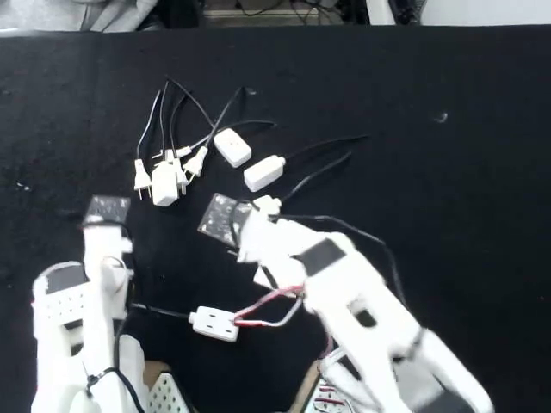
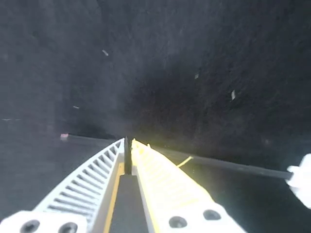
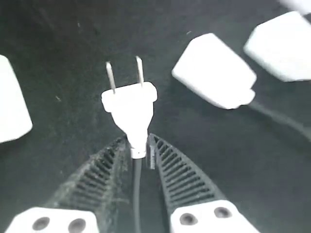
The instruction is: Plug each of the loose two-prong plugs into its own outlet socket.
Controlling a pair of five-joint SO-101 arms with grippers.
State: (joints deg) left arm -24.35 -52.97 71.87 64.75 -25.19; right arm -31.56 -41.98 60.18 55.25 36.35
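Plug (image 3: 129, 104) pinched at its neck by right claw (image 3: 137, 145), prongs forward, probably for lining up with socket (image 3: 214, 70); left claw (image 2: 127, 143) closed.

Table (image 1: 482, 172): draped edge to edge in matte black cloth, dotted with pale lint specks (image 1: 441, 117).
Far edge: a narrow strip behind the table, with a white surface (image 1: 482, 10) at one corner and dark cables (image 1: 258, 9) mid-way.
Light: soft and even across the cloth.

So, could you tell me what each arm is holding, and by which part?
The jaws of the right gripper hold a white two-prong plug by its narrow neck, where the cord leaves. The left gripper holds nothing.
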